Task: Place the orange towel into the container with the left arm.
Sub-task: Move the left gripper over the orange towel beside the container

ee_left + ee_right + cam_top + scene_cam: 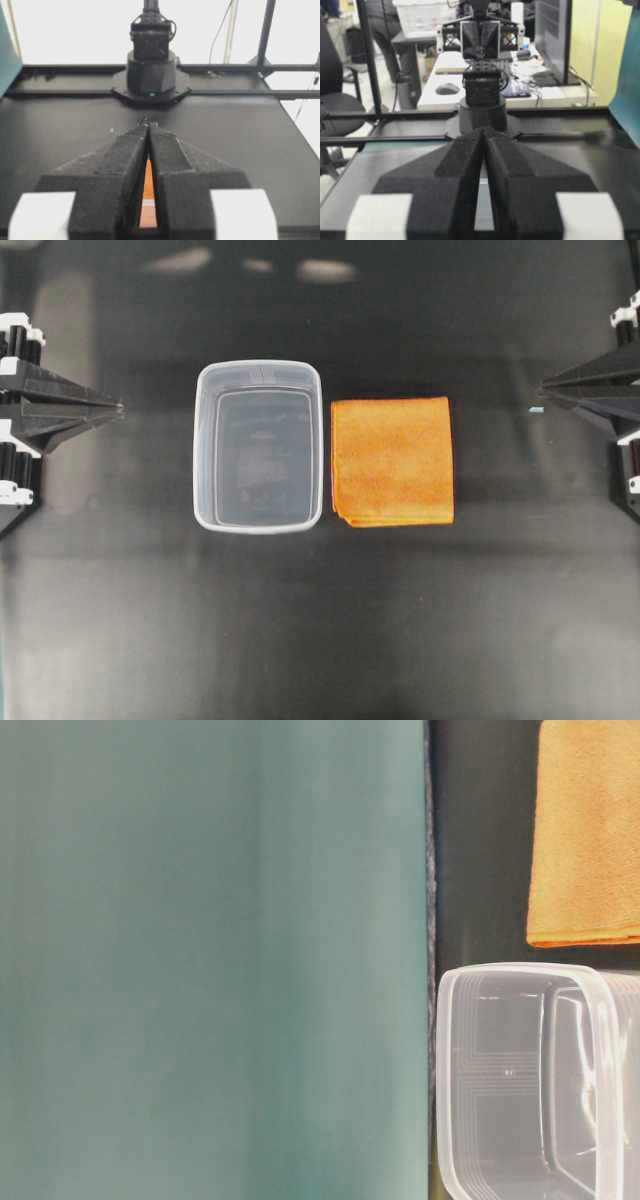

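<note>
The left gripper (118,408) sits at the left edge of the overhead view, its black fingers pressed together to a point, holding nothing. In its own wrist view the fingers (125,165) meet at the tips, and a thin strip of orange shows through the slit between them. The right gripper (542,390) mirrors it at the right edge, also closed to a point and empty; its wrist view shows the two foam-faced fingers (515,170) touching at the tip. Both stay well apart from the objects in the middle.

No brand, label or readable writing shows on anything; only faint moulded lines mark the tub's floor.

The tub (204,450) is clear, rectangular, round-cornered and thick-rimmed, standing upright and empty on the black table (320,640). The towel (392,460) lies flat just beside the tub's right wall, outside it. It is orange, roughly square, folded, with layered edges showing along its bottom and left sides.
</note>
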Robot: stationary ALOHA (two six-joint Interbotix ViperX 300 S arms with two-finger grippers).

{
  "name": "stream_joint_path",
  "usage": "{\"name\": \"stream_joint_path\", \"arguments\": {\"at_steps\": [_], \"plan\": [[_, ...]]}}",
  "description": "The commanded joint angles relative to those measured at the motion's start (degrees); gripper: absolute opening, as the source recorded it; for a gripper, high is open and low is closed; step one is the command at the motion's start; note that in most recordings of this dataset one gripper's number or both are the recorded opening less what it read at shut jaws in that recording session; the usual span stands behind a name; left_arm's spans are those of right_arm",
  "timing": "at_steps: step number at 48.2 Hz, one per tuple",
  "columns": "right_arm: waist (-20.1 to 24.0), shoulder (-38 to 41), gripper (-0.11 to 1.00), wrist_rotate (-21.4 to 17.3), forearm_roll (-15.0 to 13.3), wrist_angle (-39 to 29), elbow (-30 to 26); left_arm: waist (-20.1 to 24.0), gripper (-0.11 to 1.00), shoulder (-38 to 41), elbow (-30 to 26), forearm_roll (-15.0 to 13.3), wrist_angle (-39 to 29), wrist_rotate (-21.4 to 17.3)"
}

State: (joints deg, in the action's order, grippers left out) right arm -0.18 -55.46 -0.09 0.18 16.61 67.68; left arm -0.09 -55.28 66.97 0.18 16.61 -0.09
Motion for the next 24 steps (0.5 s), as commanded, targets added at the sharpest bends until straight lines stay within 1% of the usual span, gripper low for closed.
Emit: {"name": "stream_joint_path", "arguments": {"at_steps": [1,2,4,5,6,9,14,24], "plan": [[0.5,0.4,0.01,-1.1,0.4,0.9,-1.1,0.3,0.06,4.1,-4.9,2.3,-2.9,0.7],[0.6,0.2,0.01,-1.1,0.8,1.0,-1.2,0.3,0.05,5.6,-6.7,2.3,-4.7,0.8],[0.6,-0.1,0.03,-1.4,1.6,1.0,-1.2,0.4,0.01,7.7,-9.4,2.3,-7.6,0.7],[0.6,-0.4,0.01,-1.8,1.8,1.0,-1.2,0.4,0.00,9.0,-10.7,2.3,-9.0,0.5],[0.6,-0.6,-0.01,-2.0,1.9,0.7,-1.2,0.4,0.00,10.1,-12.1,2.3,-10.5,0.4],[0.6,-1.6,-0.01,-3.3,1.8,0.1,-1.2,0.3,0.00,13.9,-16.4,2.3,-14.7,0.3],[0.5,-2.7,-0.01,-4.0,1.8,-1.2,-1.1,-0.2,0.00,20.5,-23.5,2.3,-21.1,0.1],[0.0,-5.3,-0.01,-4.1,1.8,-8.5,-1.1,-1.3,0.00,34.4,-37.3,2.3,-33.0,-0.3]]}}
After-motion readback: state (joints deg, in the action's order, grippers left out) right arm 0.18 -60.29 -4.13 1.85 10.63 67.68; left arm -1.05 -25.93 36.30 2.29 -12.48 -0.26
